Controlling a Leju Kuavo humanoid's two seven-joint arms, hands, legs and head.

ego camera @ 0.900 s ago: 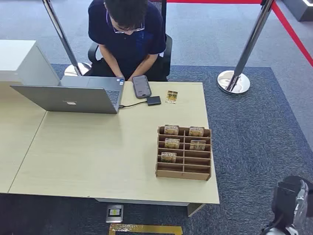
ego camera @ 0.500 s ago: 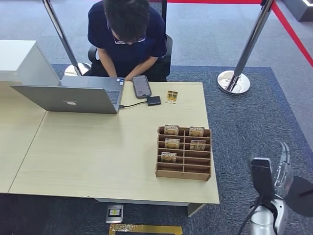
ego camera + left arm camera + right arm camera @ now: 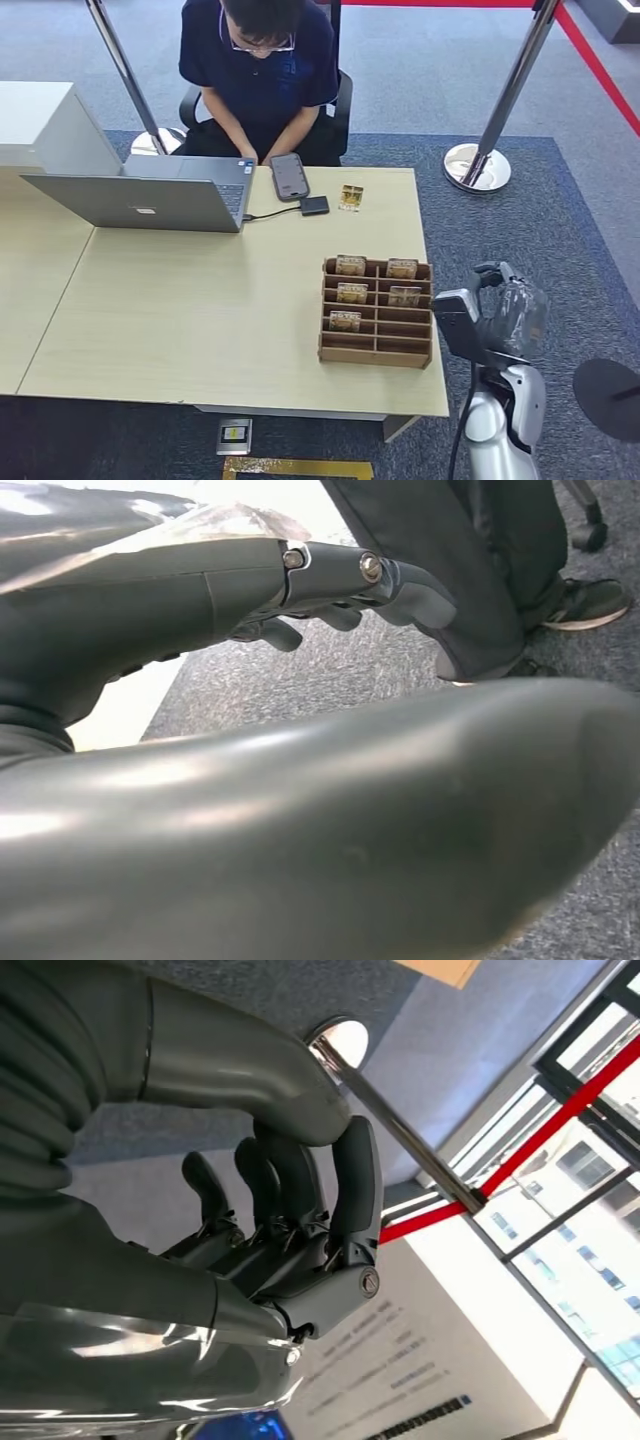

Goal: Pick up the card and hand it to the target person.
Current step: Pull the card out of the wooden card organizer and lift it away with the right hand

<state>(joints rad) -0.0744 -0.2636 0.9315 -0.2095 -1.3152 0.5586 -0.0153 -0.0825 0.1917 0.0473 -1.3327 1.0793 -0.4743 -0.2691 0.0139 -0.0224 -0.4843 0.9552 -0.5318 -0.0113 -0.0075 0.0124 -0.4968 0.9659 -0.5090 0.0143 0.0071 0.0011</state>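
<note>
A wooden card rack (image 3: pixel 375 352) stands on the table's right half with several gold-patterned cards (image 3: pixel 351 265) in its slots. One more card (image 3: pixel 351 197) lies flat at the table's far edge, in front of the seated person (image 3: pixel 260 70). My right hand (image 3: pixel 507 308) is raised beside the table's right edge, level with the rack and apart from it. Its fingers (image 3: pixel 302 1210) are curled in against the thumb with nothing in them. My left hand (image 3: pixel 340 580) hangs low over the carpet, fingers stretched out and holding nothing.
On the table (image 3: pixel 189 320) are a laptop (image 3: pixel 143 200), a phone (image 3: pixel 290 176) and a small black device (image 3: pixel 315 205) on a cable. A stanchion base (image 3: pixel 477 167) stands behind the table's right corner, another round base (image 3: pixel 607 398) at my right.
My right arm has risen from the lower right corner and swung left, up to the rack's right end. The person's head has lifted slightly. Cards and rack have not moved.
</note>
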